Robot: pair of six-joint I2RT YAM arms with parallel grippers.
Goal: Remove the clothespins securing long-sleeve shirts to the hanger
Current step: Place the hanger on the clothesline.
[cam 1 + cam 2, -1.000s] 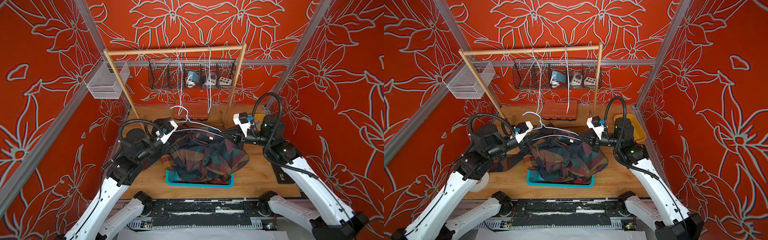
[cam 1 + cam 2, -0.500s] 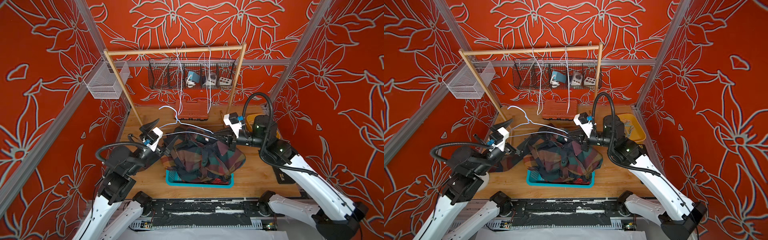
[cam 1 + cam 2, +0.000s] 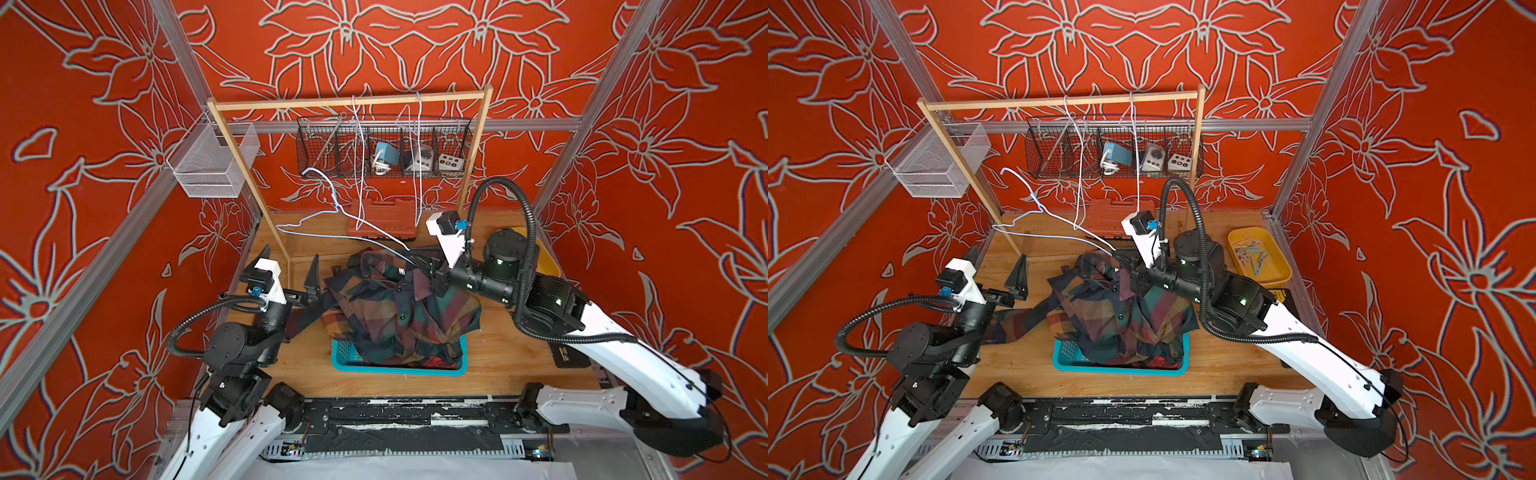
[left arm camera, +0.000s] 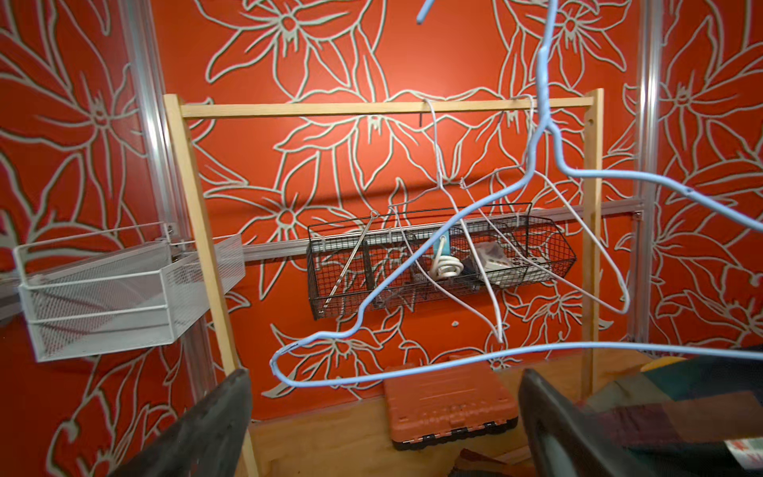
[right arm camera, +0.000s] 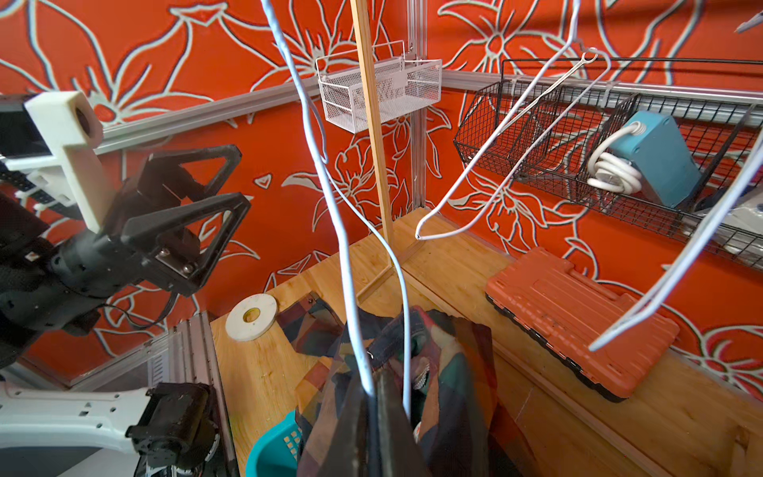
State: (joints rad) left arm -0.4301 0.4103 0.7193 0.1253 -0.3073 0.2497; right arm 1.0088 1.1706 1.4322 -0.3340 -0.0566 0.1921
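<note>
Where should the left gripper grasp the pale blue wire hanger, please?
I'd grip the hanger at its bare corner, coming from the left arm's side: that end juts clear of the plaid shirt toward the open left gripper. Close across the wire.

Ahead of the open left gripper (image 3: 289,266) the hanger (image 4: 541,86) crosses the air as a wide wire loop, with the rack post (image 3: 249,178) close beside. The shirts (image 3: 399,311) lie heaped across the middle, over the basket (image 3: 395,370). Bare surface (image 3: 507,353) lies open either side of it. The orange case (image 3: 382,216) blocks the back.
</note>
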